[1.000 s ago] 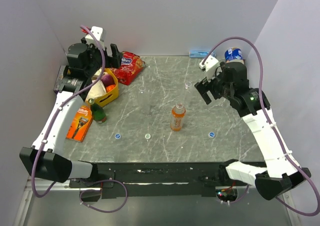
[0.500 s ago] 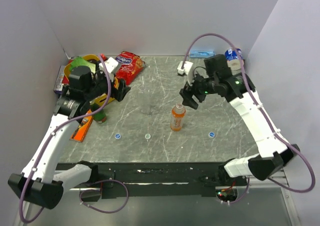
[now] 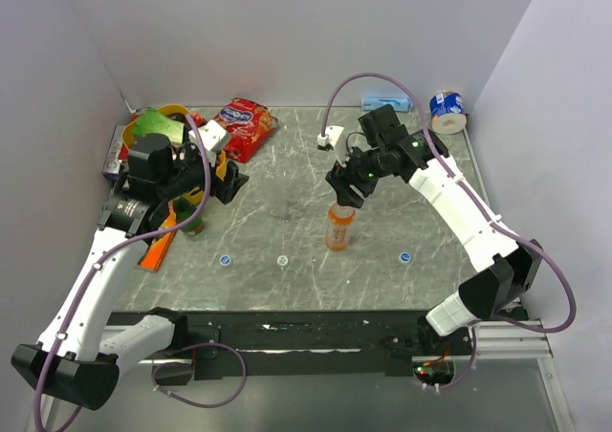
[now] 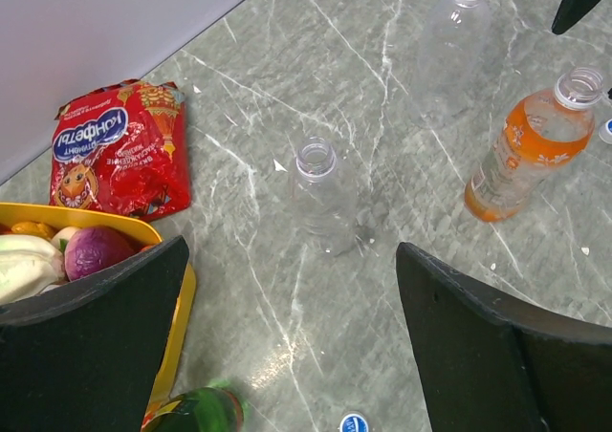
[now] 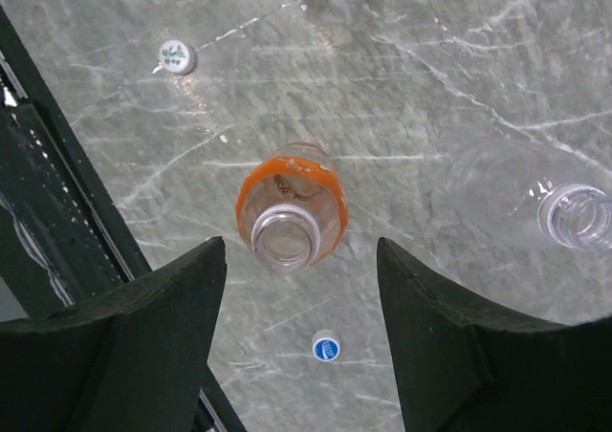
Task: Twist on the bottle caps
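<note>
Right wrist — right fingers (image 5: 124,336) apart above uncapped orange plastic bottle (image 5: 287,212); left fingers (image 4: 86,327) wide.

Orange drink bottle (image 3: 339,226): upright, uncapped, mid-table. Clear bottle (image 4: 320,198), second clear bottle (image 4: 457,31): upright, uncapped, farther back. Left blue cap (image 3: 225,259), pale green cap (image 3: 282,260), right blue cap (image 3: 405,256): loose, near row.

We see the right arm swing in from the far right side of the desk (image 3: 430,212) toward the middle, so that the right gripper (image 3: 344,189) now hangs directly above the open neck of the orange drink bottle (image 3: 338,226). The left arm comes forward out of the back-left corner. The left gripper (image 3: 226,178) now sits beside the yellow basket (image 4: 105,222), facing the clear bottle (image 4: 320,191).
</note>
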You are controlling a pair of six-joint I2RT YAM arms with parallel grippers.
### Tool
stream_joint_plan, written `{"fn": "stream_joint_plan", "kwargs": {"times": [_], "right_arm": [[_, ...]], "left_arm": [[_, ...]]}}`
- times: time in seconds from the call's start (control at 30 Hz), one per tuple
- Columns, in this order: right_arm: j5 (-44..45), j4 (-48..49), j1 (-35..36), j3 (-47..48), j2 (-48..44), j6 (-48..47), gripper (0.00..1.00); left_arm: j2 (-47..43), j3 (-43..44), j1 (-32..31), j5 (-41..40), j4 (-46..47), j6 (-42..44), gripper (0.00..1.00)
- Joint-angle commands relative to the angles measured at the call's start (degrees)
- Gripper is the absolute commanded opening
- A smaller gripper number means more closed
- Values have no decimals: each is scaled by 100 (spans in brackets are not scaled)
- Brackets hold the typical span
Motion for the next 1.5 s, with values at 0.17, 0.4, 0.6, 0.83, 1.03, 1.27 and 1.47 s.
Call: {"fn": "stream_joint_plan", "kwargs": {"times": [0.17,0.4,0.6,0.83,1.03,1.27,1.47], "right_arm": [[432,148,267,-103,-26,24,60],[442,43,329,-50,133,15,50],[547,16,364,-103,150,-2,48],[521,-133,381,-156,247,-20,40],[389,-300,408,-42,265,-29,10],[-261,-1283,417,1801,501,-196,0],[-639,-2365,592,4052,1222,-125,0]], "left_arm": [[-51,-25,-12,166,119,71,96],[-95,-95,-12,139,111,107,96],[-43,-122,-12,192,128,142,96],[133,-78,-21,490,234,81,96],[230,-95,-47,587,286,89,96],[361,-420,-266,1220,820,-42,96],[642,-737,-811,1579,1577,-447,96]]}}
